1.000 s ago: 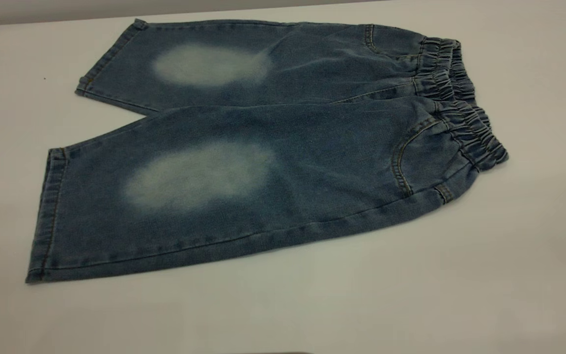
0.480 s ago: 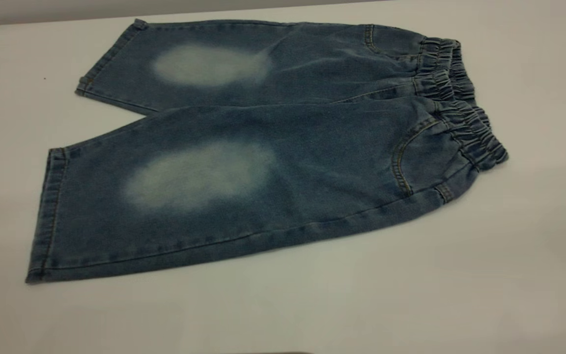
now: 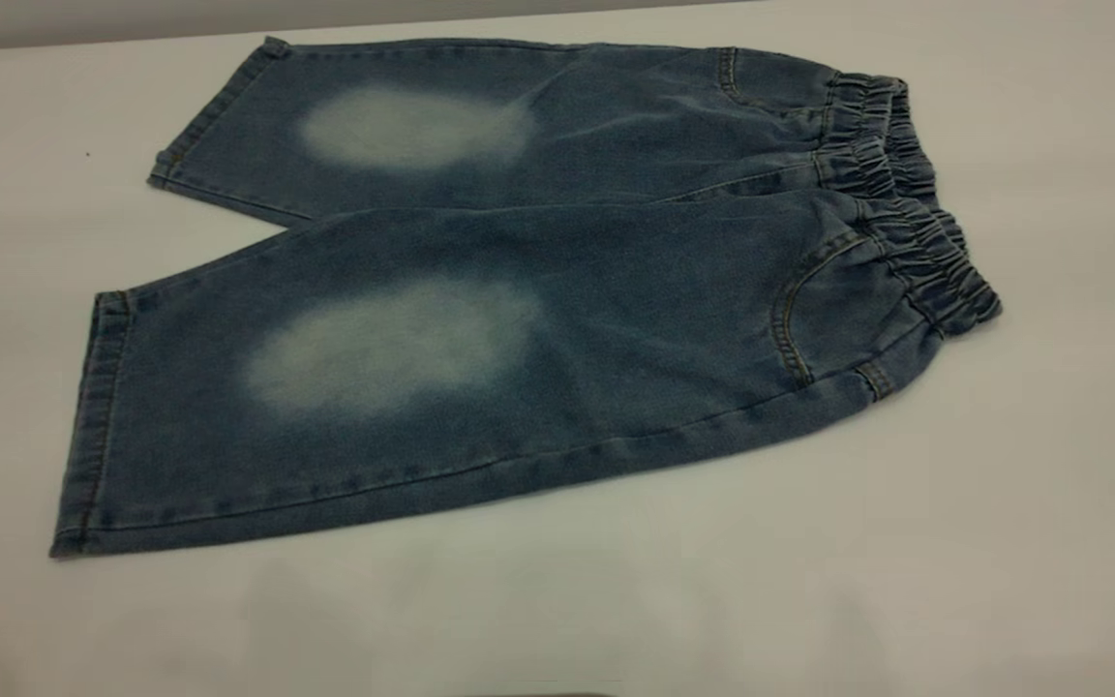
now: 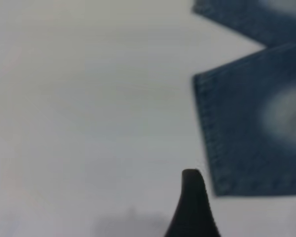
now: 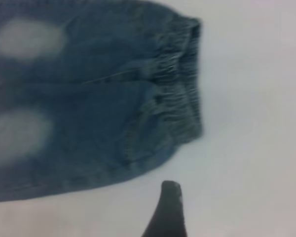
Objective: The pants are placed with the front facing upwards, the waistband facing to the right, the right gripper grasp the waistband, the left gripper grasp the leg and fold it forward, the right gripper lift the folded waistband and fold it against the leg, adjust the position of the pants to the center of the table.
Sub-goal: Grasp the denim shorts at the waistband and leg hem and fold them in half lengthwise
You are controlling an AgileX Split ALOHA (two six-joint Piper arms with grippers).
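The blue denim pants (image 3: 557,242) lie flat and front up on the white table (image 3: 906,542), both legs spread to the left with pale knee patches. The gathered waistband (image 3: 906,208) points right. Neither gripper shows in the exterior view. In the left wrist view, my left gripper (image 4: 192,207) hovers over bare table just off the near leg's hem corner (image 4: 212,163), touching nothing. In the right wrist view, my right gripper (image 5: 168,210) hangs over the table a short way off the waistband (image 5: 182,89) and the near hip edge of the pants (image 5: 89,98).
The table's far edge (image 3: 325,29) runs just behind the far leg. Bare white surface lies in front of the pants, to their right past the waistband, and to the left of the hems.
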